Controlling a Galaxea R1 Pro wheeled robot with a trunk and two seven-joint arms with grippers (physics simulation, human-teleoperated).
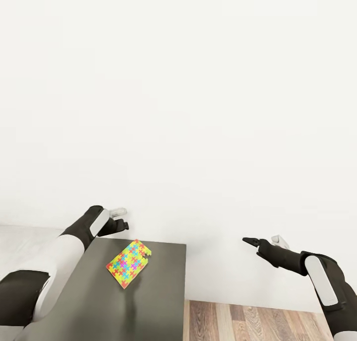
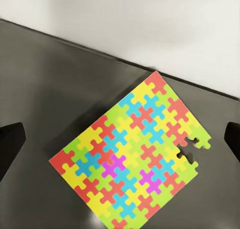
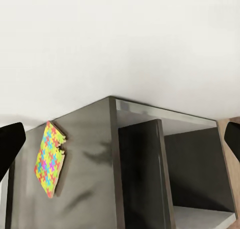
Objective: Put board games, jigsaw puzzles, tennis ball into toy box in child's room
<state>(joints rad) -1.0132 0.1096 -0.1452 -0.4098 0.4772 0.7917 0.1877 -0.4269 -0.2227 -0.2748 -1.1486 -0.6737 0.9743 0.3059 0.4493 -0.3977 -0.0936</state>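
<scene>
Left wrist view: jigsaw puzzle (image 2: 132,156) lies flat on the dark cabinet top (image 2: 45,84), near the wall | left gripper (image 2: 120,141) spread above it | right gripper (image 3: 120,139) spread, well apart | puzzle likely thin, light, stiff – best pinched at an edge.
</scene>
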